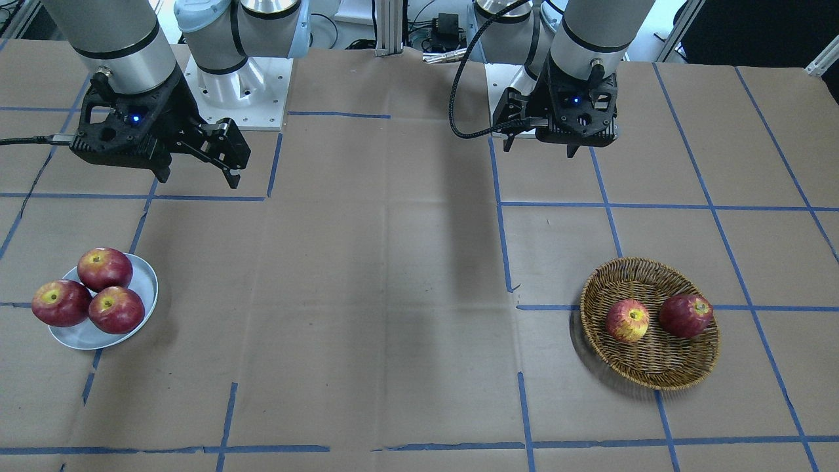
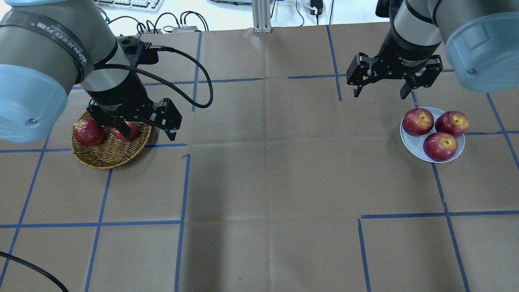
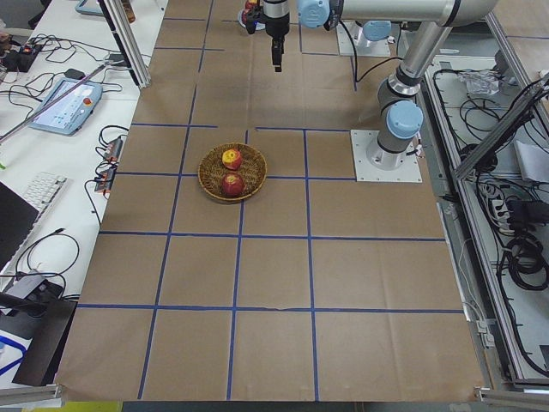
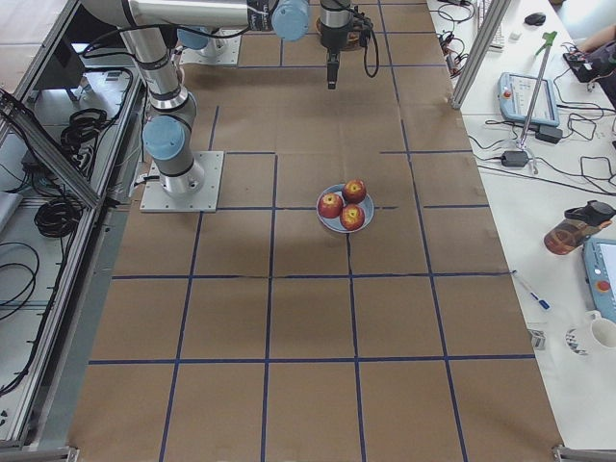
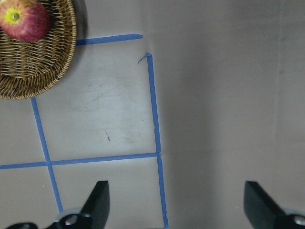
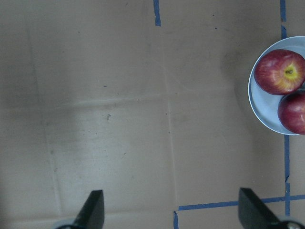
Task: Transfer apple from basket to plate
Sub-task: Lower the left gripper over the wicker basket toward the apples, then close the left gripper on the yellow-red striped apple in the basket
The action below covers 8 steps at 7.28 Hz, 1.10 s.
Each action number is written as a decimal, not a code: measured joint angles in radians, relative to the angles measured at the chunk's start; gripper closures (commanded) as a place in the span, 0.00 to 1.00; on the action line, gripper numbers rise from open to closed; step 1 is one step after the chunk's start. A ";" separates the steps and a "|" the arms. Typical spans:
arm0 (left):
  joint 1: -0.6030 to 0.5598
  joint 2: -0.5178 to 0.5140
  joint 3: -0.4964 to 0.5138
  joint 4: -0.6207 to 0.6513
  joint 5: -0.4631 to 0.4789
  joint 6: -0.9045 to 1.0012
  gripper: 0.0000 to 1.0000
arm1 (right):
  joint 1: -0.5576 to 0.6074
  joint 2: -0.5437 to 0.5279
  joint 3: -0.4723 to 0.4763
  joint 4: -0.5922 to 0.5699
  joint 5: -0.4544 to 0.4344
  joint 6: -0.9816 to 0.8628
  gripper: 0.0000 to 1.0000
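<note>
The left hand point(image 5: 175, 195) is spread wide and holds nothing. In the left wrist view its two dark fingers point(image 5: 97, 202) frame only bare brown paper at the bottom of the frame. The right hand point(image 6: 169, 202) is wide open and empty too.

The lighter apple, red with yellow streaks point(image 1: 627, 320), lies in the round woven brown wicker basket point(image 1: 655, 375) at the lower right of the front-facing view. It is just beside a darker red apple point(image 1: 685, 315), and a thin gap seems to be between them. The round pale blue-grey plate point(image 1: 147, 278) is well apart at the lower left and already bears three dark red apples point(image 1: 116, 309).

The step in hand is probably the reach of the left hand to the lighter apple. To do it well, the hand should first bring this apple from the upper left corner of the wrist view to the middle between the fingers, and then descend straight. The fingers should close from the frame's left and right sides, one of them through the thin gap. They should stop before they touch the wicker and grip around the widest part of the apple. The plate has only a small bare part at its upper right, so the placing will need care.
</note>
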 measured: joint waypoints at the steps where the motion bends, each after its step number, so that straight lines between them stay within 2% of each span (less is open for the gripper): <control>1: 0.004 -0.001 0.003 -0.013 0.001 0.000 0.01 | 0.000 0.000 0.000 0.000 0.000 0.000 0.00; 4: 0.026 -0.008 0.025 -0.066 0.020 -0.001 0.01 | 0.000 0.000 0.000 0.000 0.000 0.000 0.00; 5: 0.053 -0.008 0.031 -0.065 0.058 -0.003 0.01 | 0.000 0.000 0.000 0.000 -0.001 0.000 0.00; 6: 0.090 -0.014 0.033 -0.053 0.095 -0.008 0.01 | 0.000 0.000 0.000 0.000 -0.001 0.000 0.00; 8: 0.137 -0.066 0.017 0.061 0.118 -0.005 0.01 | 0.000 0.000 0.000 0.000 0.000 0.000 0.00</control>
